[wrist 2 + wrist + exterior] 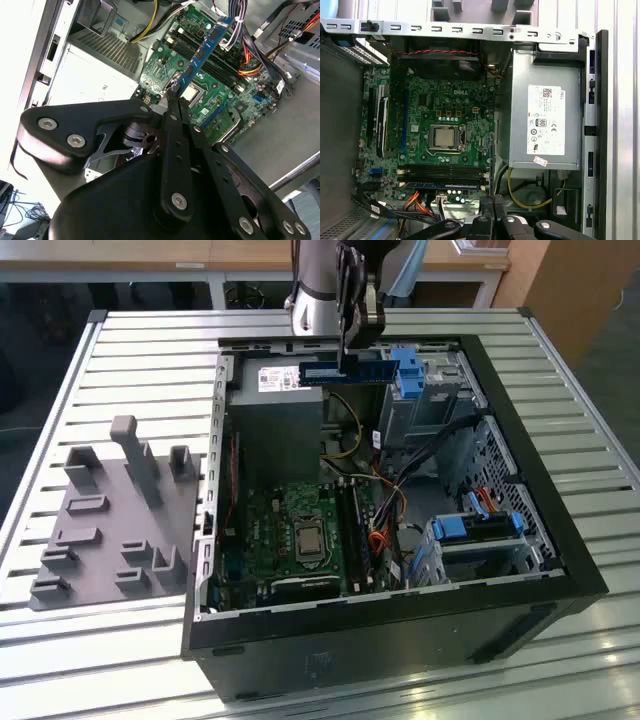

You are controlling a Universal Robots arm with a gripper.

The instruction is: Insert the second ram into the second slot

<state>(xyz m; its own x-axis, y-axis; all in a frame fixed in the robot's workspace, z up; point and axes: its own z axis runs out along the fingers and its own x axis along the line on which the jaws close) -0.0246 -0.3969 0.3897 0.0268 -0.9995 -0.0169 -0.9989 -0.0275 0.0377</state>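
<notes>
Slim dark-blue second ram (368, 373), perhaps pale-labelled

Bright, even light covers the slatted table (130, 350) in the exterior view, with pale glare on the nearest slats, while the inside of the computer case (400, 640) sits in softer shade. In the second wrist view the power supply (85, 80) washes out almost to white and the gripper (172, 94) shows as a near-black mass.

We take this for a robotics lab or workshop: a robot arm (312, 300) stands over a slatted aluminium desk (130, 360). On it lie an opened computer case (400, 638) and a grey fixture plate (100, 530).
</notes>
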